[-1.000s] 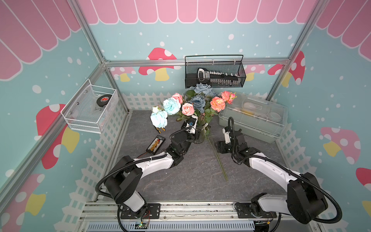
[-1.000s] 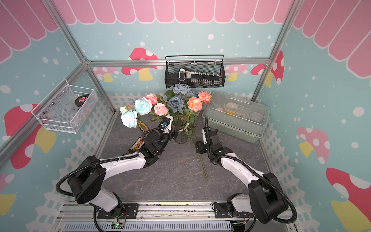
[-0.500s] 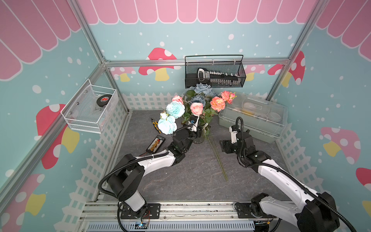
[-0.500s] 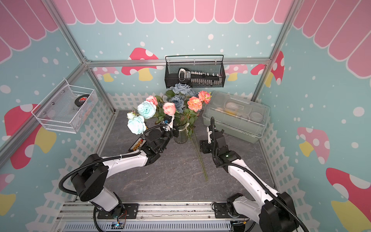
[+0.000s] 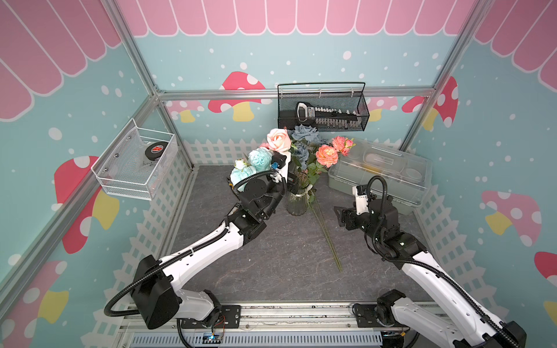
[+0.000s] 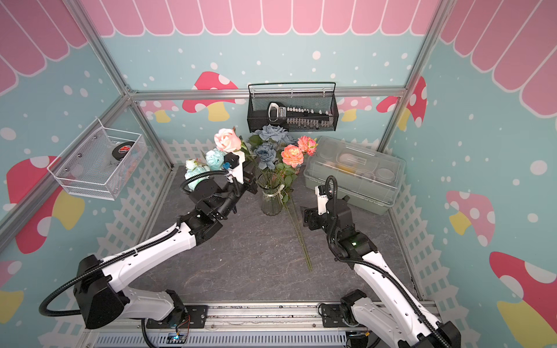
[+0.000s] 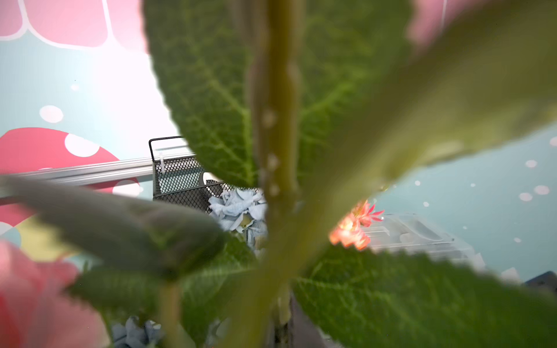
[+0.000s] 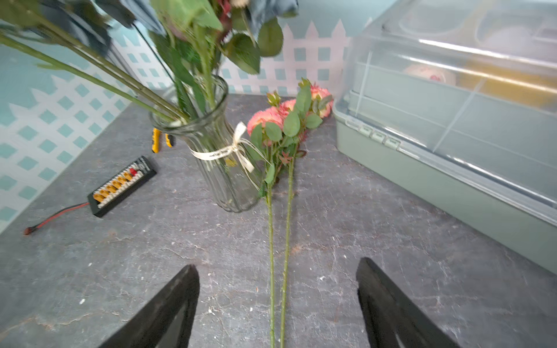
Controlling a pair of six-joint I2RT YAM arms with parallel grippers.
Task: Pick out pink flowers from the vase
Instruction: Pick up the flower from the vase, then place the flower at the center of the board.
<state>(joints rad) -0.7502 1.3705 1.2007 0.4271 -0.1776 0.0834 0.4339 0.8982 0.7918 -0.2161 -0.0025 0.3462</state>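
Jaws spread wide, your right gripper hovers over two pink flowers already lying on the worktop beside the vase, near the back edge. Your left gripper looks clamped on a pink rose stem; the coral blooms are the two already out.

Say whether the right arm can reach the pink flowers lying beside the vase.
Probably yes: the right gripper is open, and the pink flowers lie with stems running between its fingers over the table, unobstructed.
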